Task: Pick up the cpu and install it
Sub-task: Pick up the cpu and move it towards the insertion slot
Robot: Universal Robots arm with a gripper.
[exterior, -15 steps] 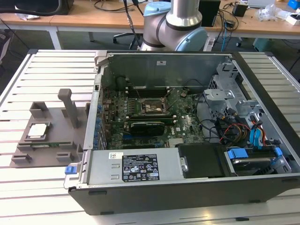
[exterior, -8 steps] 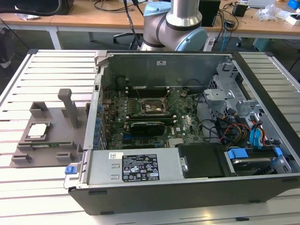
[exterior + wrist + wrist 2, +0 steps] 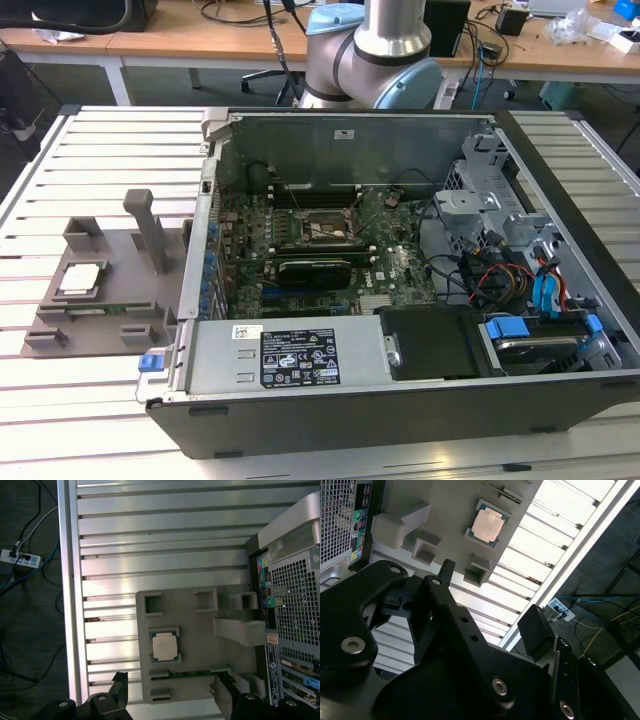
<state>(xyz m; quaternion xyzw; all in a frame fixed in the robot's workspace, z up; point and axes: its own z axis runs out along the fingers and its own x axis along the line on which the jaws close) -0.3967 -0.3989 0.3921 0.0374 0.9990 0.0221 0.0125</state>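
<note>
Silver-grey and flat, the cpu lies in its grey holder tray, beside the open computer case. We see it is not yet picked up, so the whole job is left. In the first wrist view the gripper hangs near it, fingers wide apart and holding nothing. The exterior view shows us the socket waiting inside the case.

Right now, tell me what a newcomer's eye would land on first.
The open computer case stands in the middle of the exterior view. On the exterior view's left, the cpu lies in a grey holder beside the case. In the first wrist view, the gripper hangs above the holder, jaws open and empty.
</note>
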